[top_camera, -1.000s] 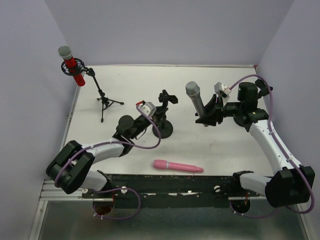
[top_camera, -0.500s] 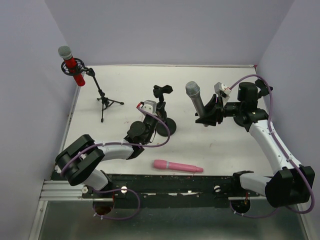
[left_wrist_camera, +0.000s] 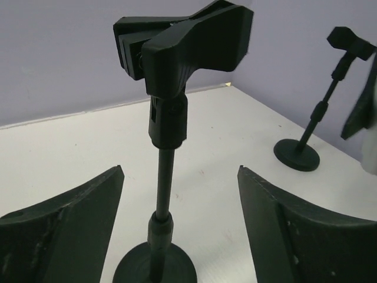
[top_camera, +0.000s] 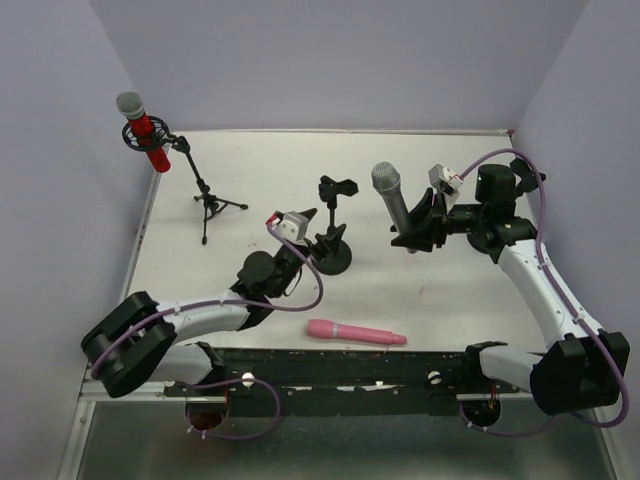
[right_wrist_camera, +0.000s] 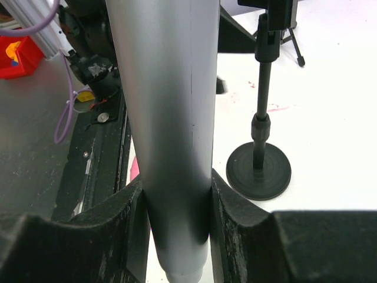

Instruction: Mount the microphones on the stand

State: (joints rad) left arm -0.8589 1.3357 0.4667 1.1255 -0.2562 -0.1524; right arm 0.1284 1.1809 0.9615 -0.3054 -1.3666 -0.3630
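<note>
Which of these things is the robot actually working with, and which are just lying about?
For the job: silver microphone in the right gripper; pink microphone; red microphone on the tripod stand; clip stand; open left gripper.
Just lying about: red box off the table.

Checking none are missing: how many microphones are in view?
3. The red microphone sits on the tripod stand, far left; the silver-grey microphone is gripped by the right pincer; the pink microphone lies on the table near its front edge. None looks hidden.
</note>
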